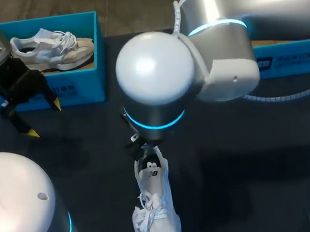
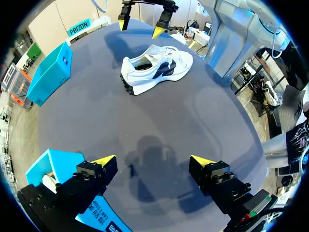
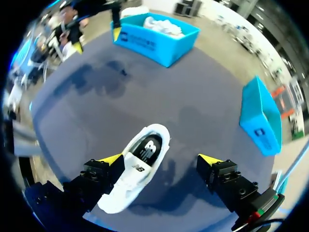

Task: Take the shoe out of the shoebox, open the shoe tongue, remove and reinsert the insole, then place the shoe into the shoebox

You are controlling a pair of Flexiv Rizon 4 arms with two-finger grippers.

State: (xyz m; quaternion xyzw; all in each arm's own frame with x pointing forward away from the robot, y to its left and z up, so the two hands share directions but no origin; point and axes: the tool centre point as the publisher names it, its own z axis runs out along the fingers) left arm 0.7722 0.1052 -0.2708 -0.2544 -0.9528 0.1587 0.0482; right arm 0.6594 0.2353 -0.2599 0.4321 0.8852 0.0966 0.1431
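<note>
Item, far left: the left claw [image 1: 44,118] is hanging above the dark table [image 1: 232,157] just in front of the shoebox [image 1: 86,82], its yellow tips standing wide apart with nothing between them; it is probably parked there to leave the middle clear. Item: the blue shoebox is sitting at the table's back left, with a beige shoe [image 1: 52,49] lying in it. Item, centre: the white shoe [image 1: 154,205] is lying out on the table near the front edge, upright on its sole and well apart from both boxes. Its mouth is facing up, with the insole [image 3: 146,152] showing inside. Item: the right claw [image 3: 161,158] is hovering low over the shoe's heel end, fingers spread, one beside the shoe and the other off it, seemingly lining up for the tongue or insole. Item, far right: a second blue box [image 1: 288,59] is standing half hidden behind the right arm.
</note>
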